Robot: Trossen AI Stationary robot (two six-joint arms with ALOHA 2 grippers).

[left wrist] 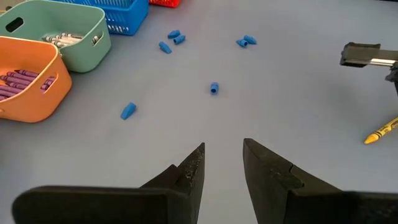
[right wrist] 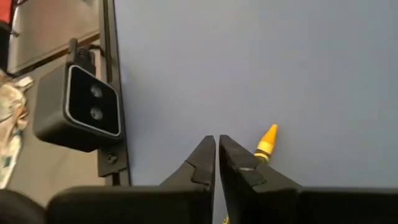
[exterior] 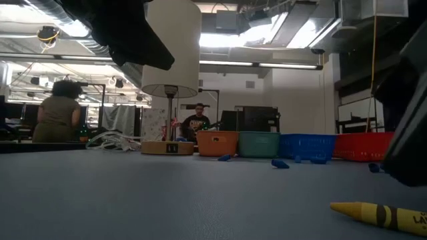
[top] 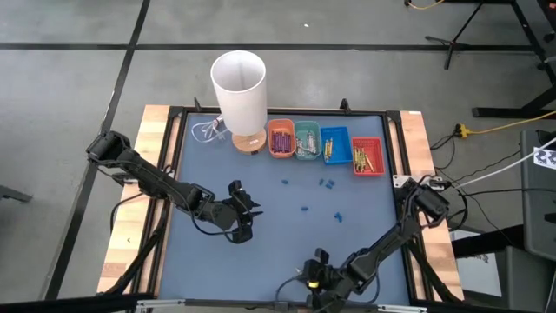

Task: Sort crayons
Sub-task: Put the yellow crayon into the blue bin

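Two dark, jointed arms trailing black cables — each gripper (left wrist: 222, 163) ends in tapered, wedge-shaped black fingers (right wrist: 245, 168).

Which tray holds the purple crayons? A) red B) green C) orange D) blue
C: the purple crayons lie in the orange tray in the left wrist view, beside the green tray, which holds pale ones.

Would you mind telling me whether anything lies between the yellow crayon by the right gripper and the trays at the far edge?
Only small blue bits lie scattered on the mat between the yellow crayon and the trays. Nothing taller stands there. The right gripper is beside the crayon.
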